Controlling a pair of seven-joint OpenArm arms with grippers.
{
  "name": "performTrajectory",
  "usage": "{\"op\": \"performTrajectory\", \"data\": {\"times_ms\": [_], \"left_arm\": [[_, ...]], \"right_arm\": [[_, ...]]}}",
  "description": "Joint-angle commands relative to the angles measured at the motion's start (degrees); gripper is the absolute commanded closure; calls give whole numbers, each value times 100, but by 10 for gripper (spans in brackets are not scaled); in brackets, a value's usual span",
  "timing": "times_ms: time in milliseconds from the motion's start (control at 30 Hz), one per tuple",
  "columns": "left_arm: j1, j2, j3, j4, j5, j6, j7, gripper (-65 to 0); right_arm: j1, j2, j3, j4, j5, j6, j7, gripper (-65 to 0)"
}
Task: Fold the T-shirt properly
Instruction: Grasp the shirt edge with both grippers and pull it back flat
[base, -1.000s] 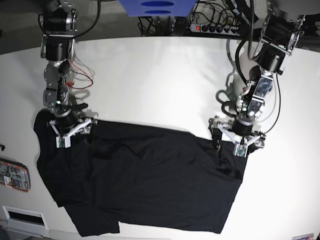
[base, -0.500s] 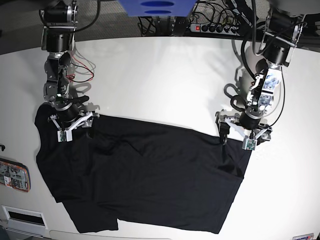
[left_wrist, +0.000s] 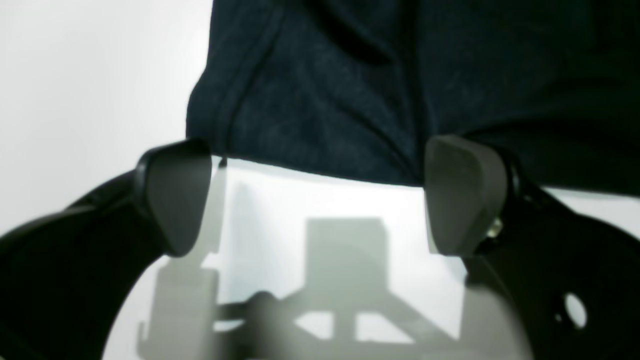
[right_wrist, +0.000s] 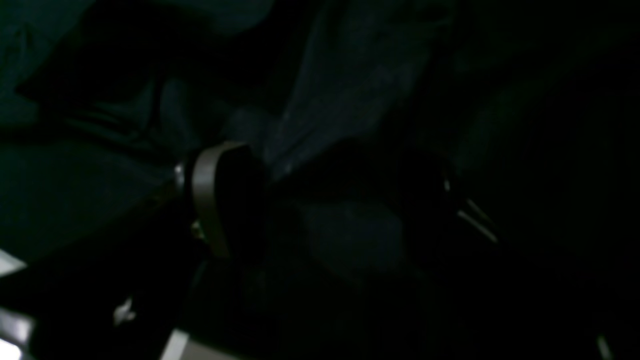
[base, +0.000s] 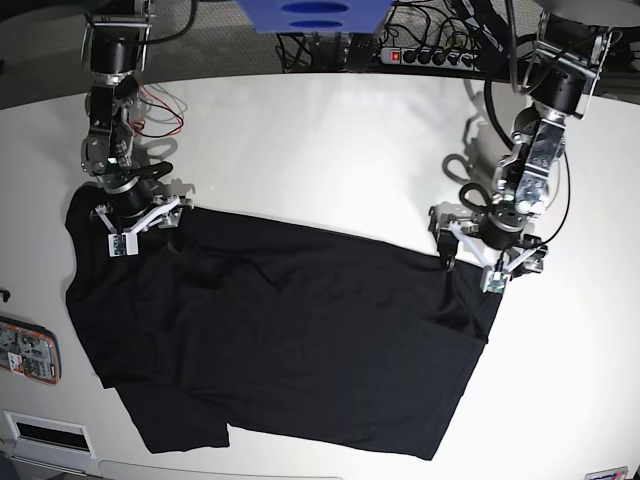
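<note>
The shirt (base: 280, 340) lies spread on the desk (base: 320, 150), long axis running between my arms. My left pincer (left_wrist: 320, 195) is spread at its edge, with the cloth caught on its fingers; my right pincer (base: 140, 222) sits over the far end (grip unclear).

Base cam's evenly lit for me, overhead light, white surface (base: 320, 150) near blown out w/ mild glare mid-top. Fisheye bend at edges, surface rim curves. T-shirt (base: 290, 350) reads flat black, hardly any fold detail. Left wrist cam: bright, left hand (left_wrist: 325, 200) fingers soft/out of focus, its shadow crisp on the surface just below the fingers; cloth beyond the tips is sharper. Right wrist cam: v. dim, nearly all black, grainy; only one finger (right_wrist: 210, 200) of the right hand catches light.
</note>
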Motion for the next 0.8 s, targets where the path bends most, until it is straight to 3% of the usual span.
{"op": "performTrajectory", "data": {"times_ms": [0, 200, 533, 767], "left_arm": [[267, -95, -21, -2, 213, 43, 725, -650], [1506, -121, -874, 1167, 257, 43, 725, -650], [3370, -86, -1771, 2530, 257, 43, 734, -650], [4407, -69, -2087, 3216, 257, 61, 734, -650]], "right_arm": [[-189, 42, 67, -6, -135, -36, -655, -432], [-506, 42, 322, 161, -135, 465, -655, -431], [-1227, 33, 393, 926, -127, 482, -664, -431], [-1825, 24, 859, 1577, -127, 474, -655, -431]]}}
